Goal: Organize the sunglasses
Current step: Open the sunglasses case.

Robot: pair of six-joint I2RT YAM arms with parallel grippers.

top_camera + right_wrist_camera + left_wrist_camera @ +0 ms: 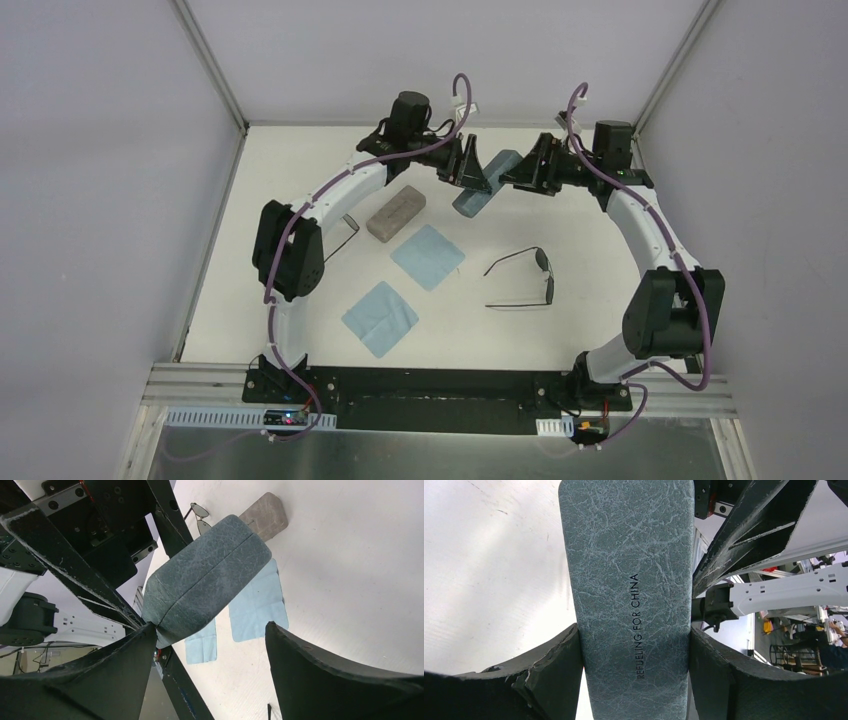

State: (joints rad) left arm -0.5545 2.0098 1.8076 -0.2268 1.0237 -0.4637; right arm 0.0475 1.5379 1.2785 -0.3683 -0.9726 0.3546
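The blue case is being clamped by the left gripper, while the right gripper is being held spread at its end, one finger touching. One pair of sunglasses is being left well apart from both grippers; the second pair beside the beige case.

We are looking down on white table, evenly lit, shadows staying soft. We are seeing plain pale grey walls closing off left, far and right edges. Aluminium posts standing at both far corners. Slotted aluminium rail running along near edge, shiny metal sheet lying beyond it. In left wrist view we are glimpsing cluttered workroom, details blurring.
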